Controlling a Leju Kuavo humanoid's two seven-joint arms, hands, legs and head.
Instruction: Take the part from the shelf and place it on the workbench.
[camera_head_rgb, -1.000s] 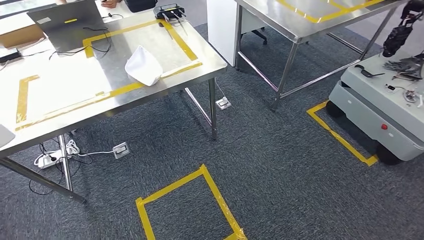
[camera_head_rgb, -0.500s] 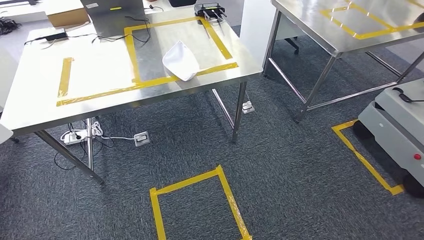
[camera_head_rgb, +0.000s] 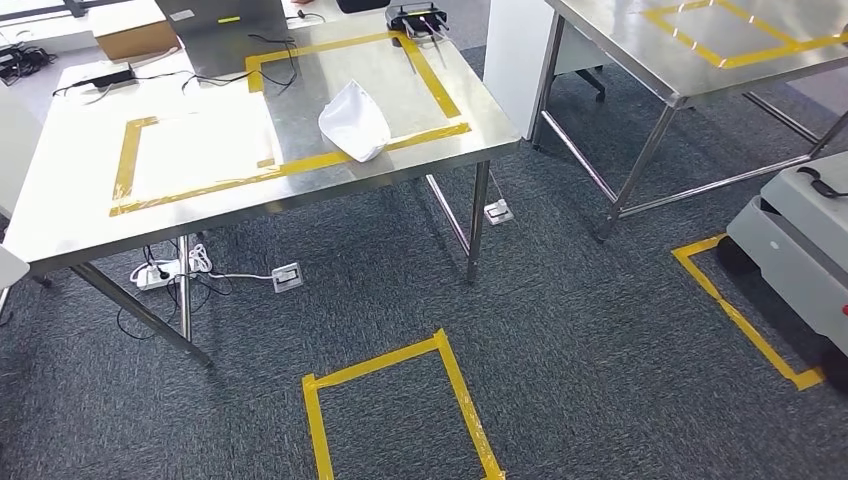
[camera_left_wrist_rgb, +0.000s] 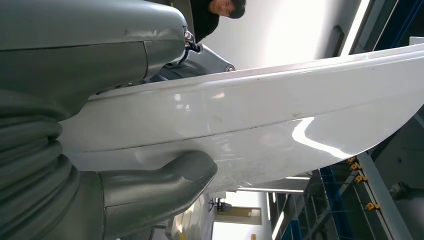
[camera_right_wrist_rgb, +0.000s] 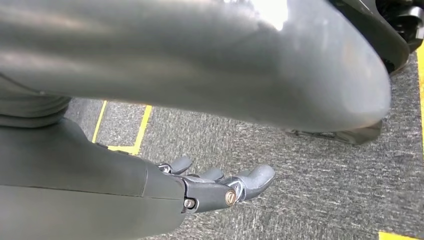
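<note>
A steel surface (camera_head_rgb: 90, 215) stands at the upper left, marked with yellow tape rectangles (camera_head_rgb: 300, 162). A white curved part (camera_head_rgb: 354, 121) lies on the tape line near its front edge. At the far side there are a cardboard box (camera_head_rgb: 132, 30), a laptop (camera_head_rgb: 225, 22) and a black device (camera_head_rgb: 415, 17). Under it, a white power strip (camera_head_rgb: 158, 272) lies on the grey carpet (camera_head_rgb: 560, 330). A second steel surface (camera_head_rgb: 640, 55) stands at the upper right. A grey wheeled cart (camera_head_rgb: 800, 250) is at the right edge, beside a yellow tape outline (camera_head_rgb: 735, 315). Another yellow tape outline (camera_head_rgb: 390, 360) is on the carpet near the bottom.

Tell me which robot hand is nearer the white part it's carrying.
Left. The left robot hand grips the white part, thumb pressed against its surface. The right robot hand hangs empty over the carpet, fingers apart, touching no part.
</note>
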